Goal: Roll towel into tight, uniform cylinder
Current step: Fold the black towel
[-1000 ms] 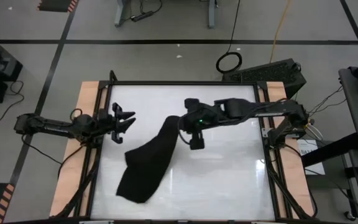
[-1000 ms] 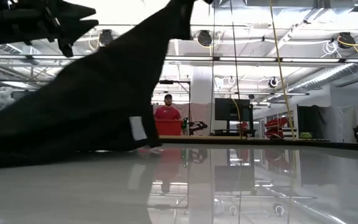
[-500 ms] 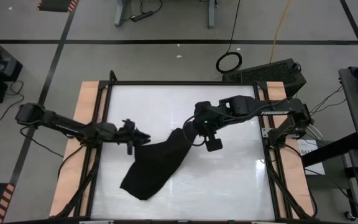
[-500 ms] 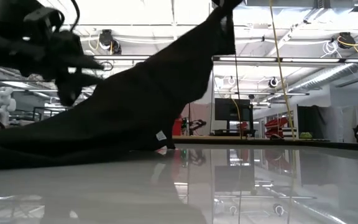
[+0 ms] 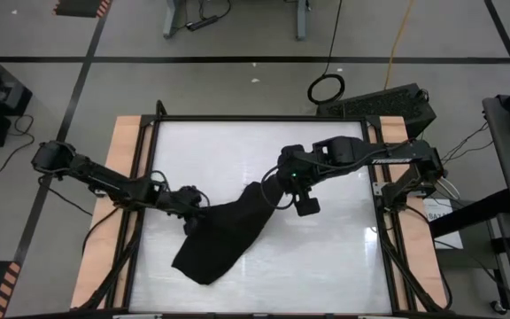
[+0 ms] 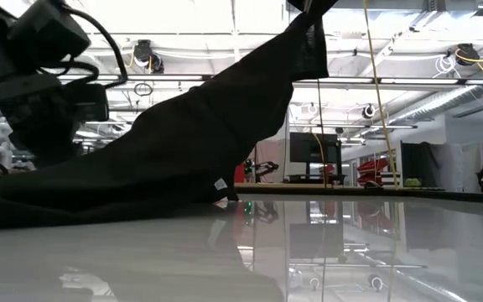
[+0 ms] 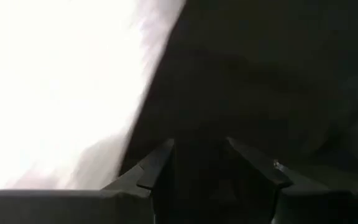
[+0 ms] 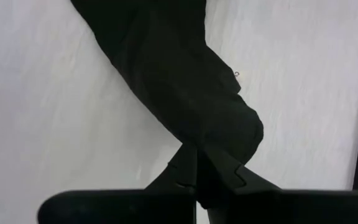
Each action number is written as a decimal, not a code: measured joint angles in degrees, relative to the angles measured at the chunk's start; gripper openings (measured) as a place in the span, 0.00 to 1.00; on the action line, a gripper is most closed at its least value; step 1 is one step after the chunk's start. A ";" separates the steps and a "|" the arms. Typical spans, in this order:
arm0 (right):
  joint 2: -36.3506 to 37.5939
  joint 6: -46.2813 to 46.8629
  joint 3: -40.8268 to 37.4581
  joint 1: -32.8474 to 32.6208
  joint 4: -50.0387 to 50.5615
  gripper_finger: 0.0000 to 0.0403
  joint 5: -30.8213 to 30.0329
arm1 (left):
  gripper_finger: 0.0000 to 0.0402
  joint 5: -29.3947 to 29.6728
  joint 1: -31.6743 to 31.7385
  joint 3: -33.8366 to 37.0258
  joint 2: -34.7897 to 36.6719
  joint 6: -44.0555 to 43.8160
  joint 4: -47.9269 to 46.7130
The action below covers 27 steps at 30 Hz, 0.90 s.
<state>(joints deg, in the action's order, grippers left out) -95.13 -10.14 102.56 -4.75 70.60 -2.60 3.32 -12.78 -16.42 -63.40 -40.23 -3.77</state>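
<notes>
Here, one plain black soft cloth towel [image 5: 224, 235] lies stretched diagonally across the white glossy tabletop [image 5: 326, 257], and two dark robot arms work at it, one at each end. In the high view the towel runs from a broad lower end near the table's front-left part up to a narrow corner near the table's middle. That upper corner is lifted off the surface: in the low view the cloth [image 6: 183, 143] rises as a long slope from the tabletop toward the top of the picture, and one small white tag [image 6: 220, 184] shows at its lower edge, close to the table.

The right gripper [image 5: 277, 188] is at the raised corner; in its wrist view its two fingers are pressed together with the black cloth [image 8: 179, 93] pinched between them, the towel hanging away from them over the white surface.

The left gripper [image 5: 191, 206] sits at the towel's left edge, just against the cloth. In the left wrist view its two fingers [image 7: 160, 163] stand partly apart, with the dark cloth [image 7: 260, 81] filling the space ahead of them; whether they grip it cannot be told.
</notes>
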 joint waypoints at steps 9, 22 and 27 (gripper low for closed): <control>0.00 0.29 0.00 -0.29 0.97 0.00 -0.03 | 0.36 1.20 0.00 -2.91 0.02 0.38 -12.23; -0.01 0.28 0.00 -0.29 1.64 0.00 -0.06 | 0.07 5.21 0.00 -3.13 -4.08 1.55 -10.85; -0.02 -0.11 0.00 -0.29 3.11 0.00 -0.18 | 0.01 6.57 0.00 -5.22 -4.11 2.84 -11.97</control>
<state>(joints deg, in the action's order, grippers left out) -95.15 -10.25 102.56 -5.04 73.71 -2.77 9.88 -12.78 -21.64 -67.51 -37.39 -15.75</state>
